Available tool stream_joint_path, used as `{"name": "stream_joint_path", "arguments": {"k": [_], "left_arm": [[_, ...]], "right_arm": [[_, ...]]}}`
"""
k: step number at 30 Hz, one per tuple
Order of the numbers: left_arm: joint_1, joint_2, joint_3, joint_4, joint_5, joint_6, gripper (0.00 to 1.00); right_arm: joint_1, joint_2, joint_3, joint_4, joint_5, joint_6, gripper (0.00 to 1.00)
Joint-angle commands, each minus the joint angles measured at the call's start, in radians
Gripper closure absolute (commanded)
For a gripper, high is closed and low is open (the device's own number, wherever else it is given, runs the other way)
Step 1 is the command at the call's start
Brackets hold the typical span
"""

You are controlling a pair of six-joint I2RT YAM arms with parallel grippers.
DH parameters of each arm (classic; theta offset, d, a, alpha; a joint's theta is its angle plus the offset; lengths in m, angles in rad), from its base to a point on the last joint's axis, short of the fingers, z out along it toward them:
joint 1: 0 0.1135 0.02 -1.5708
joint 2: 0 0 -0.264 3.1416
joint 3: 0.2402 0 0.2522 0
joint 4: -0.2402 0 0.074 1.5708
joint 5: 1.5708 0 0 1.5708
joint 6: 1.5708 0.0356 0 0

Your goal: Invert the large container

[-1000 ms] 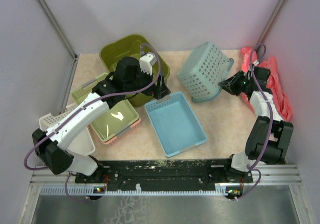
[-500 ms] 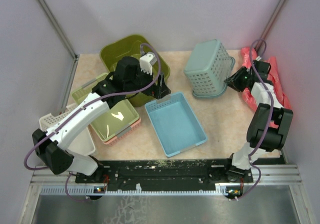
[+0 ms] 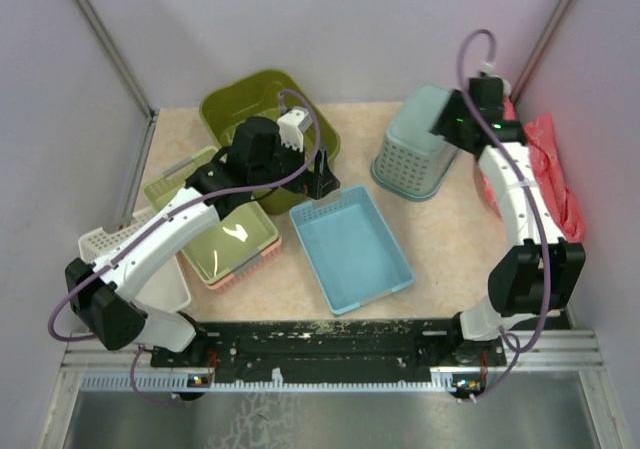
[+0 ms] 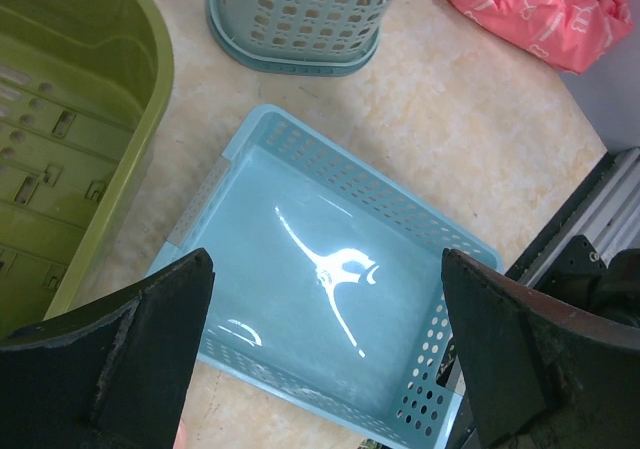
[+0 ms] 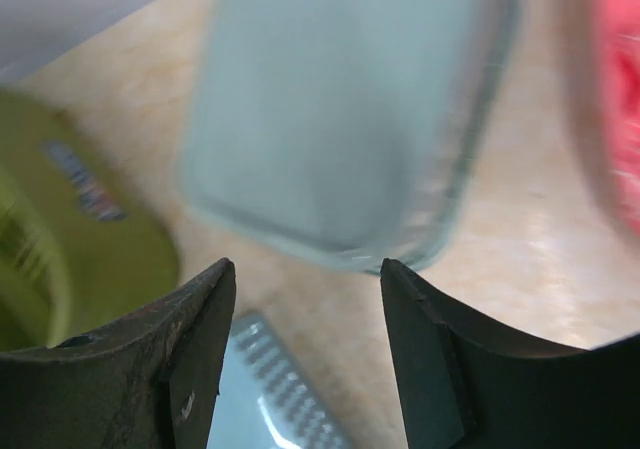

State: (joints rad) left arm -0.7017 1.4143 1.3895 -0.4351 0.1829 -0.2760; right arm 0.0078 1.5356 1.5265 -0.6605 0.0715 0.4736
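The tub (image 3: 250,94) is sitting at the back left of the counter (image 3: 440,239), resting on its base with its mouth facing up. The left arm (image 3: 180,214) is covering its near half, so the long axis is hard to read; the part showing is running from back left toward front right. It is deep, olive green and plastic, with rounded corners, and the left wrist view is showing rows of slots and small holes in its bottom (image 4: 40,179).

The left hand (image 3: 322,177) is hanging released, fingers spread wide with nothing between them, over the blue tray (image 3: 350,247) and just beside the tub's right rim. The right hand (image 3: 447,121) is hovering over the teal basket (image 3: 415,159), which is standing bottom up. Its wrist view is blurred, but the fingers (image 5: 200,349) are standing apart and gripping nothing.

The tub's far side is lying near the back wall (image 3: 350,29). On its near left the green tray (image 3: 230,234) is crowding in, and the blue tray is lying just beside its front right corner. Bare counter is showing between the tub and the teal basket. A red bag (image 3: 548,159) is lying along the right edge.
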Motion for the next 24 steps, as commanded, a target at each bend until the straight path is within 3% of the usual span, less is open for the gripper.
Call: {"name": "stream_joint_path", "arguments": {"k": [1,5,10,16,24], "left_arm": [[0.004,-0.065,-0.040,0.010,-0.095,-0.054,0.00],[0.026,-0.142,-0.102,0.004,-0.217,-0.123,0.00],[0.045,-0.223,-0.176,0.006,-0.254,-0.166,0.00],[0.045,-0.244,-0.175,-0.022,-0.251,-0.155,0.00],[0.045,-0.253,-0.190,-0.017,-0.212,-0.137,0.00]], "right_arm": [[0.296,0.034,0.106,-0.053,0.110,-0.012,0.40],[0.421,0.164,0.169,-0.043,0.091,0.046,0.40],[0.420,0.294,0.218,-0.046,0.150,0.082,0.40],[0.296,0.381,0.277,-0.088,0.221,0.006,0.40],[0.105,0.329,0.301,-0.117,0.310,-0.049,0.40]]}}
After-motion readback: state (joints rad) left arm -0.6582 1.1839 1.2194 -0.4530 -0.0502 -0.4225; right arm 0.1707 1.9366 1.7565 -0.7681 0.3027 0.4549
